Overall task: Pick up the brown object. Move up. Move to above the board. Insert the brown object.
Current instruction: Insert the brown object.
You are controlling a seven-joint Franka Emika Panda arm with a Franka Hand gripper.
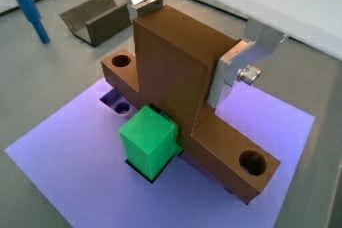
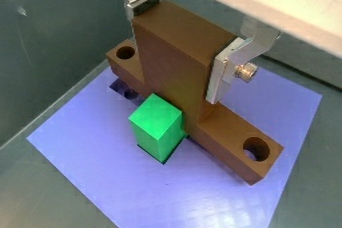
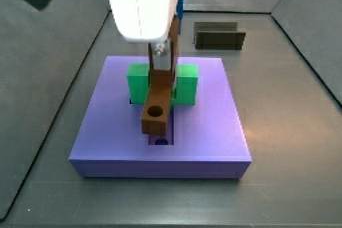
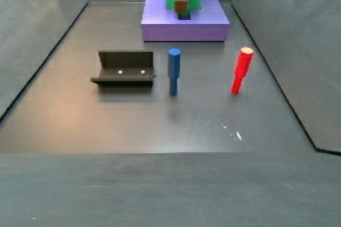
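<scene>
The brown object (image 1: pixel 181 72) has an upright block between my fingers and a long bar with round holes near its ends. The bar is held lengthwise above the groove of the lavender board (image 1: pixel 67 142), beside the green block (image 1: pixel 150 140). My gripper (image 1: pixel 191 37) is shut on the upright block, with one silver finger (image 1: pixel 241 67) on each side. Both wrist views show this: object (image 2: pixel 181 67), gripper (image 2: pixel 185 40), board (image 2: pixel 94 142), green block (image 2: pixel 158 124). In a side view the gripper (image 3: pixel 163 52) stands straight over the board (image 3: pixel 120 142) and the bar (image 3: pixel 158 112).
A dark olive open box (image 4: pixel 127 69) sits on the grey floor away from the board (image 4: pixel 200 27). A blue peg (image 4: pixel 173 70) and a red peg (image 4: pixel 242 69) stand near it. Grey walls enclose the floor.
</scene>
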